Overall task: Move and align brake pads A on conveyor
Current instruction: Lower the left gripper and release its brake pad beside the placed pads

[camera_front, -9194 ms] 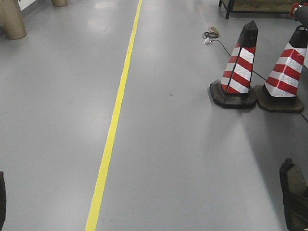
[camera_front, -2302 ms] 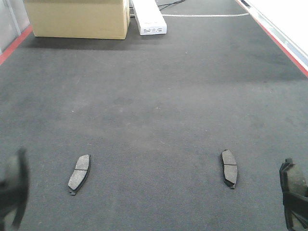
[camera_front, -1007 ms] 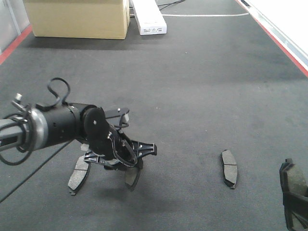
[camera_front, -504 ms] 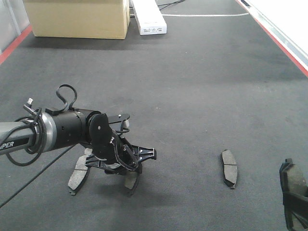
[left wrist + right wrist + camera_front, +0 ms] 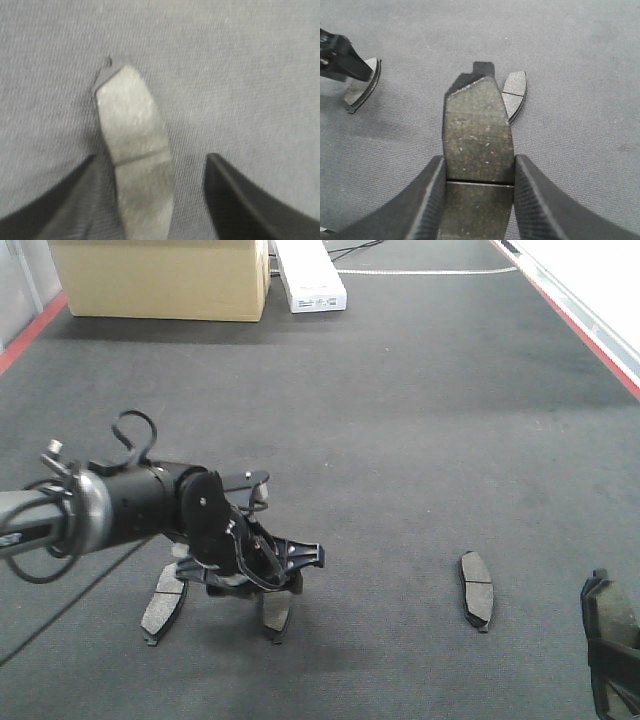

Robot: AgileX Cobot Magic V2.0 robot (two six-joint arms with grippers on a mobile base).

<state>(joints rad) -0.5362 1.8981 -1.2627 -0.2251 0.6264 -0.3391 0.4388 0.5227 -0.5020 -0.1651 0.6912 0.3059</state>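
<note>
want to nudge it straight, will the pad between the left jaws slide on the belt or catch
The pad looks flat, stiff and rigid, so it should likely turn as one piece. The belt looks rough and fabric-like, so it may drag rather than glide. Lying flat, it seems unlikely to roll or tip.

I see the conveyor (image 5: pixel 400 400) as a wide charcoal belt of rough texture, with red strips along its left and right edges. Directly on it near the near edge lie three brake pads A: one toward the left (image 5: pixel 163 602), one just right of it (image 5: pixel 276 614), and one well apart toward the right (image 5: pixel 477 589), all lying roughly lengthwise. At the far left corner I note a cardboard box (image 5: pixel 160 278) with a white oblong box (image 5: pixel 311 278) just beside it.
</note>
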